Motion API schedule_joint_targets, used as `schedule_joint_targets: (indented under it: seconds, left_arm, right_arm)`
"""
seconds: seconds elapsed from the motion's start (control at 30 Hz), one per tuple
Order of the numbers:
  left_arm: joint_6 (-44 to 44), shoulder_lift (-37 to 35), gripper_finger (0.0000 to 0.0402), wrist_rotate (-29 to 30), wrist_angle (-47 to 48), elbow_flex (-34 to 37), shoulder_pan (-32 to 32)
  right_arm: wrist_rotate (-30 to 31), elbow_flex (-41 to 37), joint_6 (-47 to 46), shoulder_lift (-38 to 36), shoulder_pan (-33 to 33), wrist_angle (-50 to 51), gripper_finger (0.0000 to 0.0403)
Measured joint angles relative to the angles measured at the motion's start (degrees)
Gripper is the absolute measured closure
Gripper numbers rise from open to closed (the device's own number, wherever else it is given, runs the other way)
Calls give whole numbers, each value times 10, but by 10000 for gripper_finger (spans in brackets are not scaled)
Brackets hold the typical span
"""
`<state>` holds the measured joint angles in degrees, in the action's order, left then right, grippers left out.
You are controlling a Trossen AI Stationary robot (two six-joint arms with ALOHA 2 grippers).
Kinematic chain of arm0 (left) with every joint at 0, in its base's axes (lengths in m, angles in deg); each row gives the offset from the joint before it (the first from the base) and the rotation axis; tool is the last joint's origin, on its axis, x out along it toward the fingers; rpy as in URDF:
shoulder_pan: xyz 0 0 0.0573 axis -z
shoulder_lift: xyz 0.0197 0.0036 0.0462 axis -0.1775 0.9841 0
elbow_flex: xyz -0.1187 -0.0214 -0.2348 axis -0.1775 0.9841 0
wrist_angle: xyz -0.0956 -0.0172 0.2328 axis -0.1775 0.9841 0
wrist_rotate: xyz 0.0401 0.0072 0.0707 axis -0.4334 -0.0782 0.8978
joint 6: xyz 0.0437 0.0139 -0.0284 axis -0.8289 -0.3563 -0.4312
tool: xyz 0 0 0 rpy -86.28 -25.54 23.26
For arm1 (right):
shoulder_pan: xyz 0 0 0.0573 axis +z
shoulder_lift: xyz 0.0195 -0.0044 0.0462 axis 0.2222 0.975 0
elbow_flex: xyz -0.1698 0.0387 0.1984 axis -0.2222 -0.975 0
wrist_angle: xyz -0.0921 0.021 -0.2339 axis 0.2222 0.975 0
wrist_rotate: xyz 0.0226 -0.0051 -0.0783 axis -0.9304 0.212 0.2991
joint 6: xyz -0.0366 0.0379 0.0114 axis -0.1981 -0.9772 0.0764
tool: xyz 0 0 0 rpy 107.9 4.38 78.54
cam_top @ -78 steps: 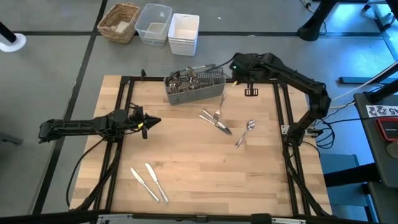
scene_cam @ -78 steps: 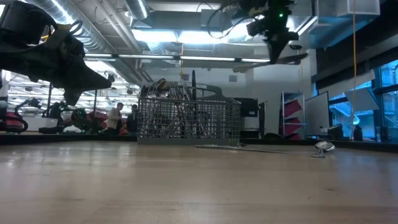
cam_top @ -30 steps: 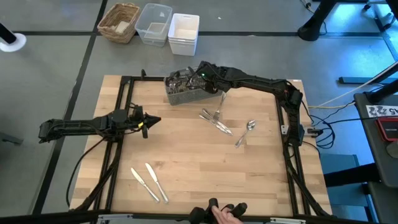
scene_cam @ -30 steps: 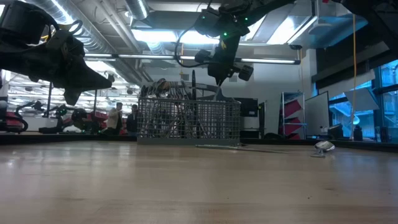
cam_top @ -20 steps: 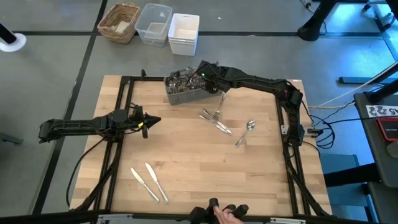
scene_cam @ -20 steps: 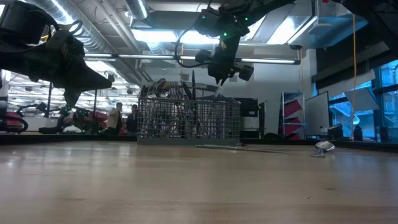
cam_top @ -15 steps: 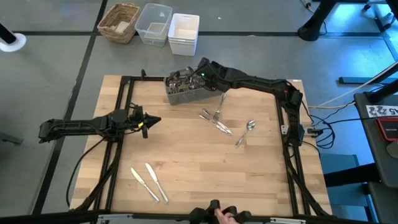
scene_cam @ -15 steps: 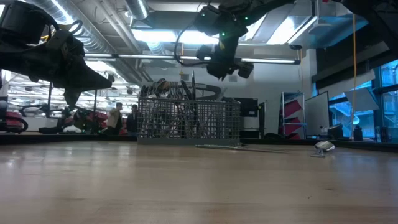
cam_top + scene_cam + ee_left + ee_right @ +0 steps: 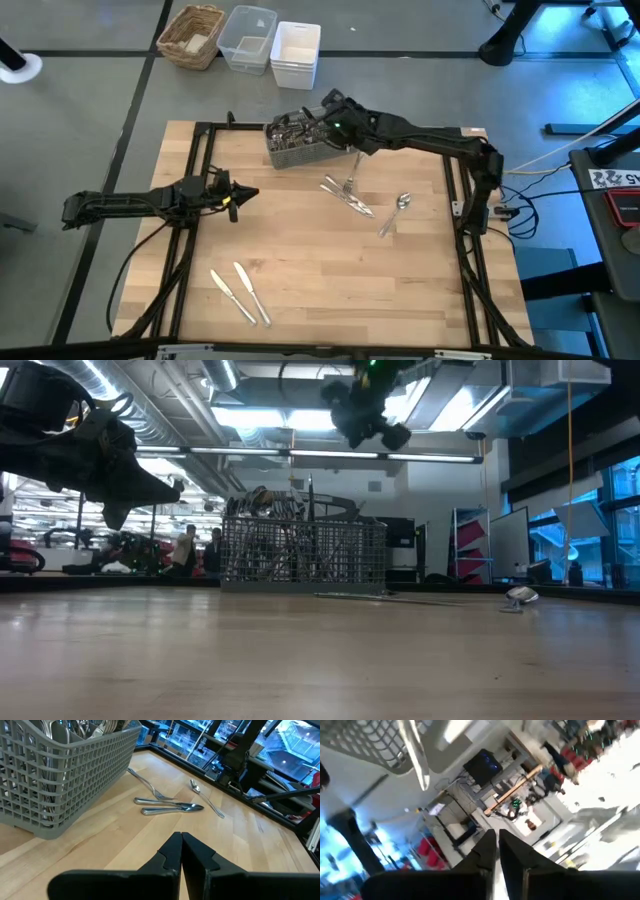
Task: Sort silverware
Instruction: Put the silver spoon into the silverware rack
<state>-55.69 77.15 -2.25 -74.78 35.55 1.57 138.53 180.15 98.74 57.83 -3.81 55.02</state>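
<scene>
A grey mesh caddy [image 9: 300, 142] [image 9: 303, 555] stands near the table's far edge with several pieces of silverware [image 9: 290, 125] upright in it. Loose silverware lies flat on the wood: a fork and two other pieces [image 9: 347, 192] [image 9: 167, 804], a spoon [image 9: 396, 212] [image 9: 205, 797], and two knives [image 9: 240, 292] near the front. My right gripper [image 9: 330, 103] [image 9: 496, 836] hangs high over the caddy's right end, almost shut, with nothing to be seen between its fingers. My left gripper [image 9: 252, 196] [image 9: 181, 840] waits shut above the table's left side.
A wicker basket [image 9: 192, 35], a clear tub [image 9: 248, 38] and white tubs [image 9: 295, 52] stand beyond the table's far edge. Dark frame rails [image 9: 200, 160] run along the table's sides. People [image 9: 185, 548] stand far off in the room. Bare wood lies at the table's middle.
My right gripper has moved sideways from the right of the caddy to over its right end, rolling its wrist as it went. The caddy and the loose silverware have stayed put. A person's hand at the near edge has gone out of the high view.
</scene>
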Motion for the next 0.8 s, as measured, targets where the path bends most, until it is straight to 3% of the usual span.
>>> schedule_joint_targets:
  seconds: [0.1, 0.2, 0.3, 0.4, 0.5, 0.67, 0.8]
  left_arm:
    - [0, 0, 398, 0, 0, 0, 0]
    - [0, 0, 398, 0, 0, 0, 0]
    - [-11, 0, 398, 0, -1, 0, 0]
    - [-15, 0, 398, 1, -32, 0, 0]
    - [-14, 0, 398, 1, -99, 0, 0]
    - [-13, 1, 398, 1, -168, 0, 2]
    - [-13, 2, 398, 1, -170, -1, 12]
  right_arm:
    - [-7, 0, -122, -34, 7, 43, 380]
    - [-75, 0, -307, -73, 9, 138, 380]
    - [-247, 0, -495, -103, 8, 246, 380]
    - [-442, 0, -618, -114, 0, 295, 380]
    - [-551, 0, -671, -110, 1, 309, 378]
    - [-568, 0, -681, -82, 2, 324, 359]
    - [-543, 0, -681, -51, 0, 338, 314]
